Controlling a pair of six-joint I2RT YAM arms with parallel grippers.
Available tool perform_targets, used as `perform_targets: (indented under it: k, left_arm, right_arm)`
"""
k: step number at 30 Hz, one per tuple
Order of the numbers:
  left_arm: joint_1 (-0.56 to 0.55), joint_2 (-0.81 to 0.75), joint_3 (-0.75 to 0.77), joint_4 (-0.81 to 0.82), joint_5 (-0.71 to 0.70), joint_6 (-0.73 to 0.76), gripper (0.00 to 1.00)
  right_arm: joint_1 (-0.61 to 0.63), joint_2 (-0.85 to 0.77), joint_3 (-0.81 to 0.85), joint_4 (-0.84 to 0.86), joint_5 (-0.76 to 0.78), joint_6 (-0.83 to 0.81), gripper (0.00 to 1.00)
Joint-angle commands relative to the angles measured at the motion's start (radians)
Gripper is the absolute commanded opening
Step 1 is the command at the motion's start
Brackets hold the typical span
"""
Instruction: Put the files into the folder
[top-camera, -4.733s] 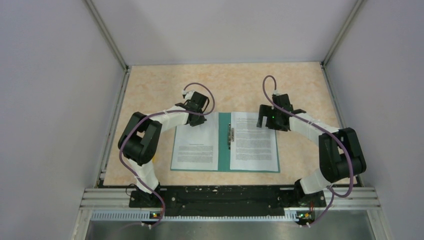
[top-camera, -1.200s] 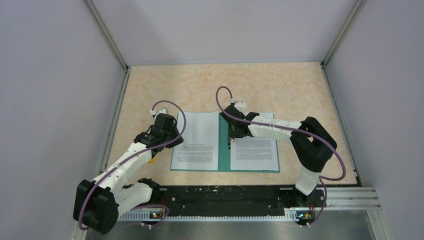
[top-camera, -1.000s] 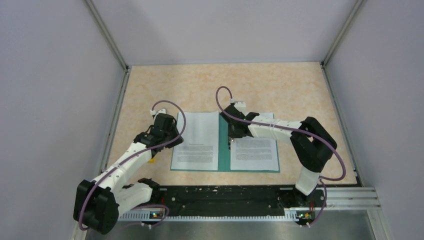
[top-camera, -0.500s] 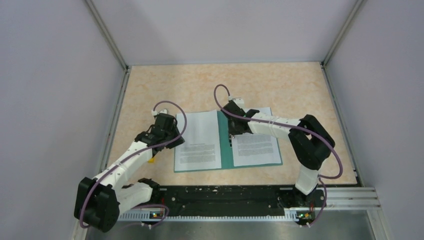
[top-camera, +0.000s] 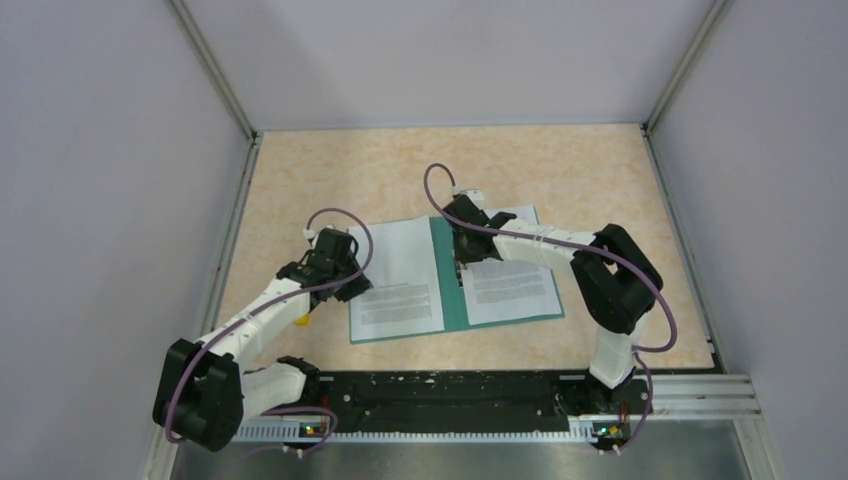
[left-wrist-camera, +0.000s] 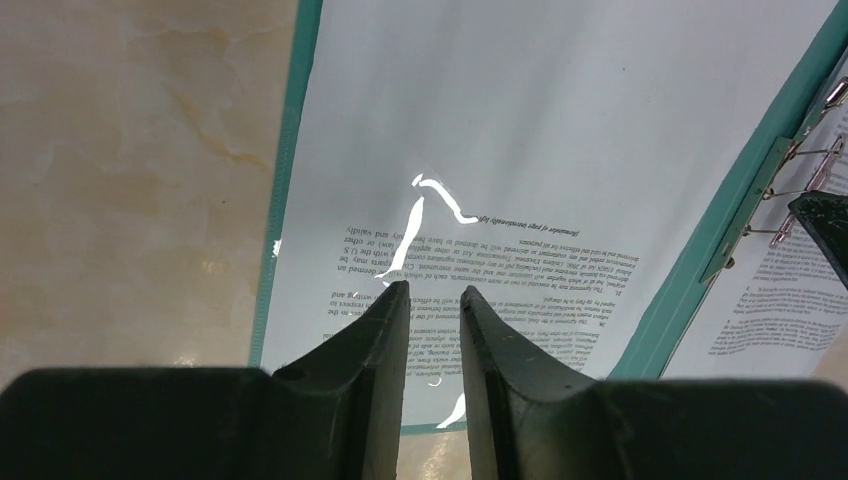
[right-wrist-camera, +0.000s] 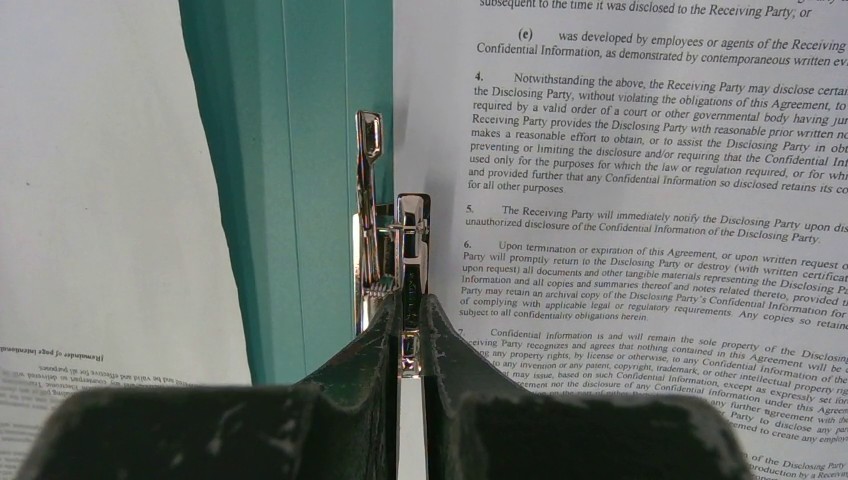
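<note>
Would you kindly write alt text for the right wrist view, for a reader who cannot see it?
The dark fingers of the right gripper pinch the metal fastener at the spine of the open teal folder. A printed sheet lies right of the fastener, another sheet on the left flap.

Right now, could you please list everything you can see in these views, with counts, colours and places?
thin flat teal folder: one, teal-green, lying open at the table's middle.
white printed paper sheets: two, white with black text, one on each flap of the folder.
metal fastener clip: one, silver, along the folder's spine.
table top: one, beige marbled, under the folder.
left gripper: one, black, slightly open above the left sheet.
right gripper: one, black, shut on the metal fastener clip.
</note>
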Motion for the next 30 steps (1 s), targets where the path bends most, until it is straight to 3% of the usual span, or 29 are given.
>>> perform_targets:
  k: [1, 10, 30]
  left_arm:
    - [0.004, 0.022, -0.018, 0.019, -0.031, -0.1, 0.31]
    - [0.003, 0.088, -0.028, -0.037, -0.101, -0.222, 0.31]
    - [0.004, 0.126, -0.046, -0.03, -0.109, -0.28, 0.33]
  right_arm:
    - [-0.002, -0.02, -0.001, 0.004, -0.034, -0.01, 0.02]
    - [0.008, -0.046, -0.008, 0.01, -0.047, -0.015, 0.02]
    - [0.033, -0.089, -0.048, 0.0, -0.036, -0.008, 0.02]
